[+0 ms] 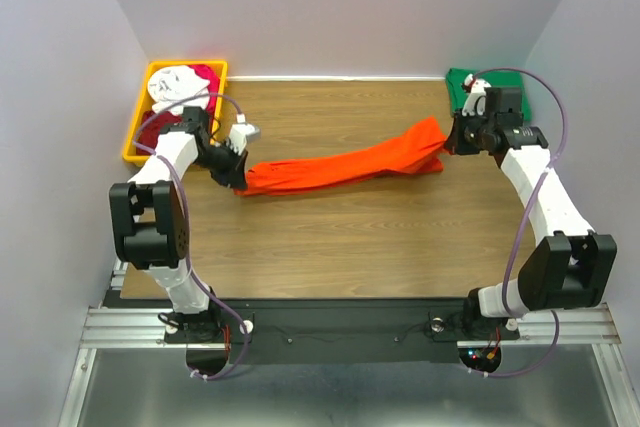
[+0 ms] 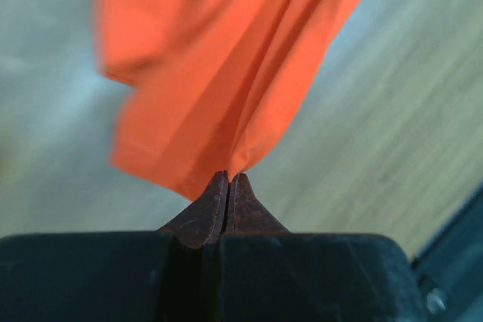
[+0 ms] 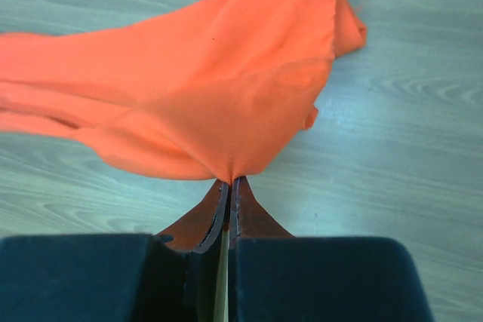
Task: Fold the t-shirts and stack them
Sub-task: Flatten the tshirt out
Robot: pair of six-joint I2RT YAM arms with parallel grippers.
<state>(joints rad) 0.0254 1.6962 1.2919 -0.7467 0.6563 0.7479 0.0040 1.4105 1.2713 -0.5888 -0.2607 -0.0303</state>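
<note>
Two pinches hold the orange t-shirt (image 1: 350, 165), strung across mid-frame over the counter (image 1: 350, 247): the left gripper (image 2: 228, 175) is clamped tight on its left end, the right gripper (image 3: 230, 181) on its right. Spreading it flat likely needs even tension. Farther back, a green t-shirt (image 1: 462, 87) lies upper right.

The top cam sits high up behind the robot, looking down and forward over the whole table (image 1: 350, 247). Each wrist cam peers along its own fingers from super close, just behind the left gripper (image 2: 228, 182) and the right gripper (image 3: 229, 185). All three views share the orange t-shirt (image 1: 340, 167) and the wood under it.
</note>
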